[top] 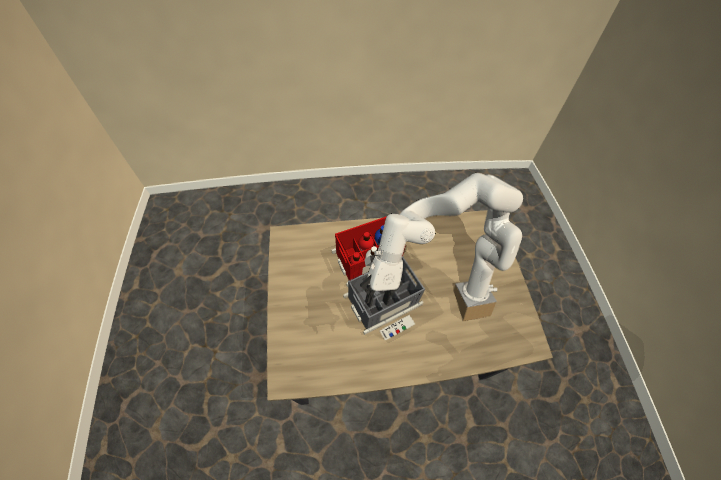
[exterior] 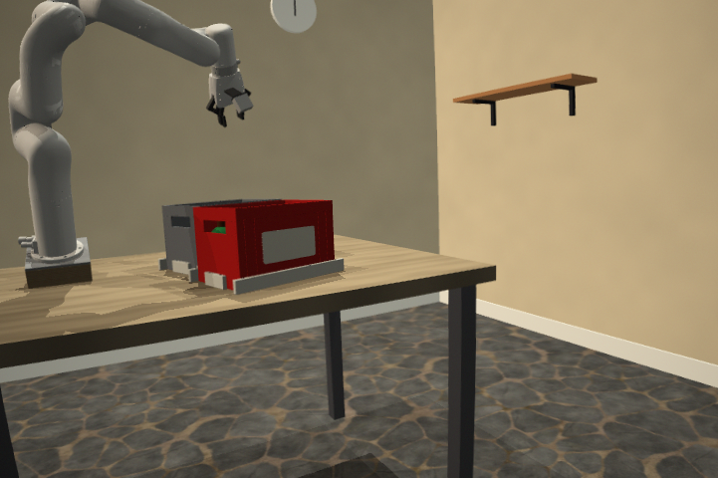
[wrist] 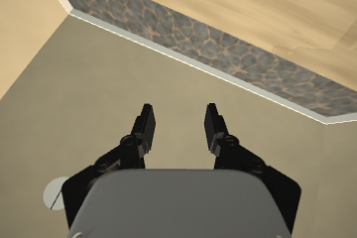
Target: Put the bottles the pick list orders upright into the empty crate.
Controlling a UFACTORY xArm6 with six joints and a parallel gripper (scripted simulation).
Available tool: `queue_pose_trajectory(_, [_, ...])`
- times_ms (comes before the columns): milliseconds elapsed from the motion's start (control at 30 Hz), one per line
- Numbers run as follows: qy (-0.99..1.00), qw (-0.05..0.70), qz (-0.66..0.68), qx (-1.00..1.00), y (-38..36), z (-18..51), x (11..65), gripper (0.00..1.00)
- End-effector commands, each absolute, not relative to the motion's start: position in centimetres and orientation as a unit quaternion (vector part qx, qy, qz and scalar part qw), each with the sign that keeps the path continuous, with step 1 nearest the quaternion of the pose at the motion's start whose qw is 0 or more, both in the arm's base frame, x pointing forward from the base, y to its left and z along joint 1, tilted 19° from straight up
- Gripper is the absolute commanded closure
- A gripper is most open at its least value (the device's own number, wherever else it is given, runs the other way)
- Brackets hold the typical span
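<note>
Top view: the white arm's wrist hides much of the dark grey divided crate [top: 413,294]. The black-fingered gripper [exterior: 229,114] hangs high, fingers parted, empty. Bottles stand in the red plastic crate [top: 346,243].

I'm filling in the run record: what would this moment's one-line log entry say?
phase: approach | gripper: open, holding nothing, high above crates | red crate: bottles inside | grey crate: no bottles seen | pick list: beside grey crate

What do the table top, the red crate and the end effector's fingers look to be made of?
Table top: light wood with a matte finish, going by the streaked grain. Red crate: probably moulded plastic, flat even colour with a cut handle slot. End effector fingers: black, dull, hard-edged; plastic or coated metal, unclear which.
</note>
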State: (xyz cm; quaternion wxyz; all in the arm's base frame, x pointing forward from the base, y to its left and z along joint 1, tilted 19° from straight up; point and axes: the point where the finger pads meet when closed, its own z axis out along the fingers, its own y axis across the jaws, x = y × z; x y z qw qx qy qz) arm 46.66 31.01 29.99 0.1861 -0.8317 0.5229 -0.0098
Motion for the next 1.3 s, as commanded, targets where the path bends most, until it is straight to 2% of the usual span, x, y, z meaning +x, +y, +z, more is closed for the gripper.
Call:
queue_pose_trajectory(0, [0.506,0.170,-0.006,-0.846,32.6,29.3,45.5,0.35])
queue_pose_trajectory(133, [0.506,0.170,-0.006,-0.846,33.6,28.8,44.8,0.35])
queue_pose_trajectory(300, [0.459,0.123,0.000,-0.880,35.2,27.7,43.2,0.35])
queue_pose_trajectory(533, [0.459,0.123,0.000,-0.880,36.6,26.9,41.8,0.35])
queue_pose_trajectory(667, [0.416,0.080,0.001,-0.906,37.7,26.0,40.4,0.35])
queue_pose_trajectory(867, [0.411,0.076,0.001,-0.908,39.1,25.0,38.7,0.35])
queue_pose_trajectory(1100, [0.362,0.028,-0.002,-0.932,40.3,24.0,36.7,0.35])
queue_pose_trajectory(1267, [0.362,0.028,-0.002,-0.932,41.2,23.3,35.5,0.35])
